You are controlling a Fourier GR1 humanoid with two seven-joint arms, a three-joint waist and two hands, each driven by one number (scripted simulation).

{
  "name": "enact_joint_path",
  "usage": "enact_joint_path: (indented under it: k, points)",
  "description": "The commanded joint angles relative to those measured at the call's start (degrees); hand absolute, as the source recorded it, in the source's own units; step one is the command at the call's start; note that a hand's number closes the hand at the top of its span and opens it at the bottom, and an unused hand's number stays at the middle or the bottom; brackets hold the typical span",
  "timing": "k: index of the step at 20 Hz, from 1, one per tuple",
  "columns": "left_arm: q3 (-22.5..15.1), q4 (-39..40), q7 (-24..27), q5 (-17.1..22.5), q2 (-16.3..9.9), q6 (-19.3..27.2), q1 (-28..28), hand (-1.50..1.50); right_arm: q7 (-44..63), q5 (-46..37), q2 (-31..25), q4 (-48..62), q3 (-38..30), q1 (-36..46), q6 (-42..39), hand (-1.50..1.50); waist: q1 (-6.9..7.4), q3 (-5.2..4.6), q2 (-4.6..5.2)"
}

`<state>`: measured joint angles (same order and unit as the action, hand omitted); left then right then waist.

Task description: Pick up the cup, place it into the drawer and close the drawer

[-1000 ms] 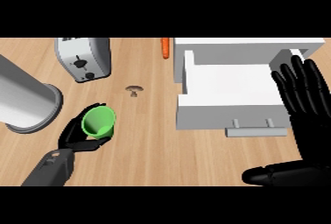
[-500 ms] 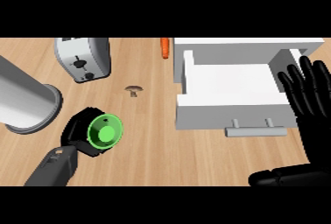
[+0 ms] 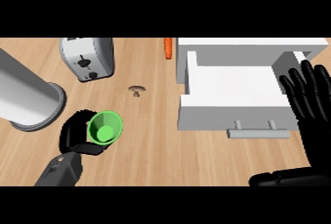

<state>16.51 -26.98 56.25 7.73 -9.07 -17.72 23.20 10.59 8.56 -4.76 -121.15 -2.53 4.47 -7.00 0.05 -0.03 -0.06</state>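
One left hand (image 3: 77, 133) grips the green cup (image 3: 105, 127) beside the open drawer (image 3: 233, 94).

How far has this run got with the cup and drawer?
Done: the left hand is curled round the green cup. In hand: carrying it, still left of the open white drawer. Left: place the cup inside, then close the drawer. The right hand rests open beside it.

My desk (image 3: 155, 148) is pale wood with a fine grain, matt. The cup (image 3: 105, 127) in my left hand (image 3: 77, 133) looks like smooth green plastic. The toaster (image 3: 87, 58) and the big cylinder (image 3: 26, 98) look like brushed metal. The drawer (image 3: 233, 94) is plain matt white.
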Motion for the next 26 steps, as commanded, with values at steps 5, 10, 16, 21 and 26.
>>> enact_joint_path:
  k: [5,10,16,21,26]
  points:
    - [-3.28,-17.29,-3.03,2.49,3.11,-1.75,-3.37,1.50,0.06,-0.21,-0.83,2.01,-1.36,0.90,-0.08,-1.50,0.70,0.10,-0.26]
    - [-7.73,-33.69,-16.66,3.86,5.70,1.92,-4.20,1.50,1.08,-1.42,-0.04,1.35,-0.09,1.31,0.98,-1.50,0.88,0.13,-0.38]
    - [-14.03,-49.64,-28.55,7.34,8.97,9.97,-4.64,1.50,-2.12,-0.09,0.31,2.24,-0.95,-0.79,-0.43,-1.50,0.34,0.09,-0.20]
    - [-12.71,-56.04,-37.17,9.07,8.35,12.26,-1.11,1.50,-3.48,0.90,-1.05,2.34,-2.74,-2.01,-2.29,-1.50,-0.03,0.05,-0.03]
    - [-17.03,-57.80,-45.14,6.49,9.05,22.17,8.39,1.50,-3.57,-1.76,0.53,2.02,0.30,-1.89,-1.20,-1.50,-0.28,0.06,-0.06]
